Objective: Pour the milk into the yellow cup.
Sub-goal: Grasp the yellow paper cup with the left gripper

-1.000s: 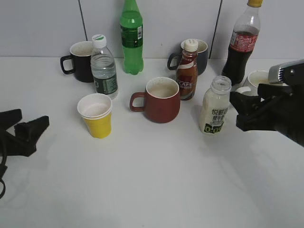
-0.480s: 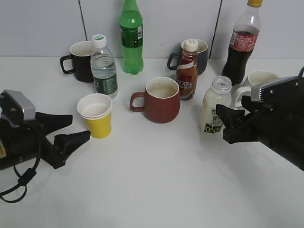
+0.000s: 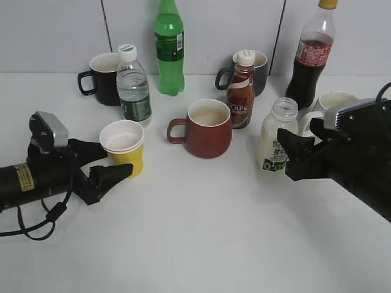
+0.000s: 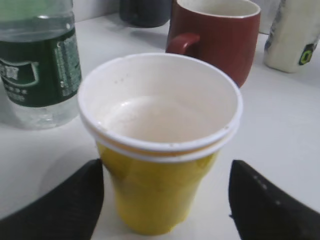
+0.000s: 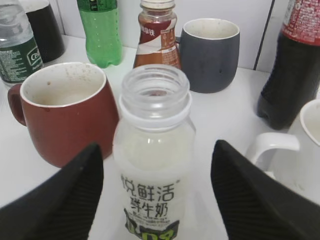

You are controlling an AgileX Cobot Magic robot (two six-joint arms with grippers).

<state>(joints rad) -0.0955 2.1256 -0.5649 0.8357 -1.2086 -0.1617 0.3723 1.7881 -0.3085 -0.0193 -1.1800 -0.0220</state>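
my white table carries the yellow cup at the left, a water bottle and black mug behind it, a red mug in the middle, then a coffee bottle, grey mug, green bottle, the milk, cola bottle and white mug.

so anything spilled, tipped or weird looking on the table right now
Nothing spilled or tipped. The milk bottle stands upright with its cap off, just ahead of the open right gripper fingers. The yellow cup is upright between the open left gripper fingers; its doubled rim suggests two nested cups.
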